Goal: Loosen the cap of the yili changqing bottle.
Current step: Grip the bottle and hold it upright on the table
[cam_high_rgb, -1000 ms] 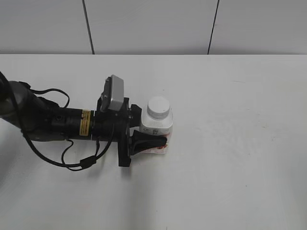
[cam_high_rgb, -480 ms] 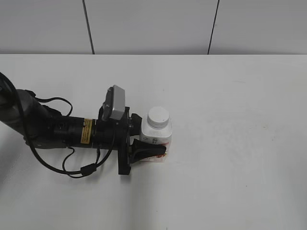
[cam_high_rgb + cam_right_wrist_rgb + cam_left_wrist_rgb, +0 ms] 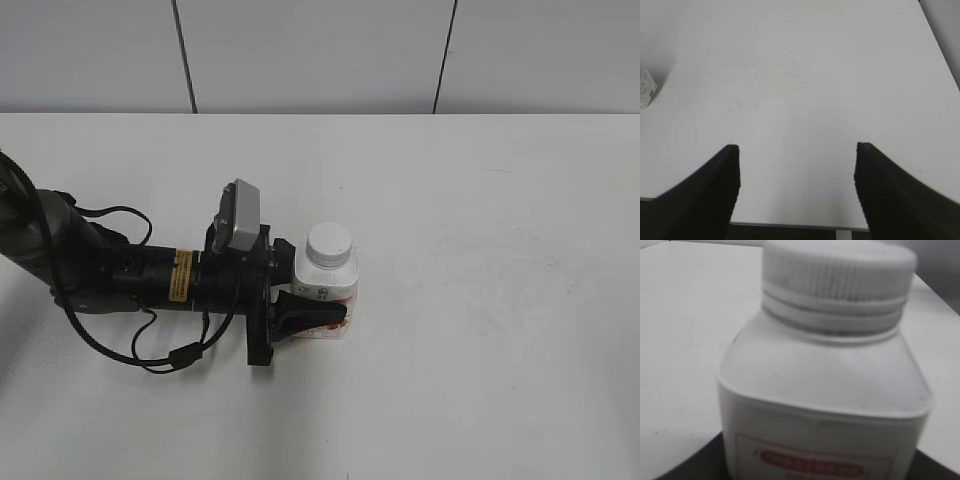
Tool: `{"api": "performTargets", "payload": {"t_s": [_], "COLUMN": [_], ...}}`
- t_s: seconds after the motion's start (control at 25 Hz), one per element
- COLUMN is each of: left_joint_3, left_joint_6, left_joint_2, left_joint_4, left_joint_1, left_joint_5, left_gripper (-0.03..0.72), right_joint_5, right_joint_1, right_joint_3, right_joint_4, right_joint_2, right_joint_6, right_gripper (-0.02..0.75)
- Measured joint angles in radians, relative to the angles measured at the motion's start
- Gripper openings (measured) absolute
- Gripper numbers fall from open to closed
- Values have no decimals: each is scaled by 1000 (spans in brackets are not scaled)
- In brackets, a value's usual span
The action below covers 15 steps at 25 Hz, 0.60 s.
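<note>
The yili changqing bottle (image 3: 326, 288) stands upright on the white table (image 3: 480, 300), with its white ribbed cap (image 3: 330, 243) on the neck. My left gripper (image 3: 334, 303) reaches in from the left and is shut on the bottle's body, with the near black finger across the red label. In the left wrist view the bottle (image 3: 825, 390) fills the frame, the cap (image 3: 837, 275) is at the top, and the dark fingers (image 3: 815, 476) show at the bottom corners. My right gripper (image 3: 797, 170) is open and empty over the table's edge, and a corner of the bottle (image 3: 646, 89) shows far to its left.
The left arm with its black cables (image 3: 120, 275) lies low over the table's left side. A grey panelled wall (image 3: 320, 55) stands behind the table. The table's near edge (image 3: 790, 225) runs just under the right gripper.
The left gripper and the bottle in it have shifted a little downward over the last second. In the last half second they have hardly moved.
</note>
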Motion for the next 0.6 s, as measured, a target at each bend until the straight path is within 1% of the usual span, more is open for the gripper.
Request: {"api": "performTargets", "payload": {"t_s": [0.6], "left_joint_3": [0], "left_joint_6": [0], "left_joint_2": [0], "left_joint_4": [0], "left_joint_1": [0], "left_joint_5": [0], "left_gripper": [373], "right_joint_5": [0], "right_joint_1": [0], "right_joint_3": [0], "right_joint_4": [0], "right_joint_2": [0], "right_joint_6": [0], "right_gripper": [563]}}
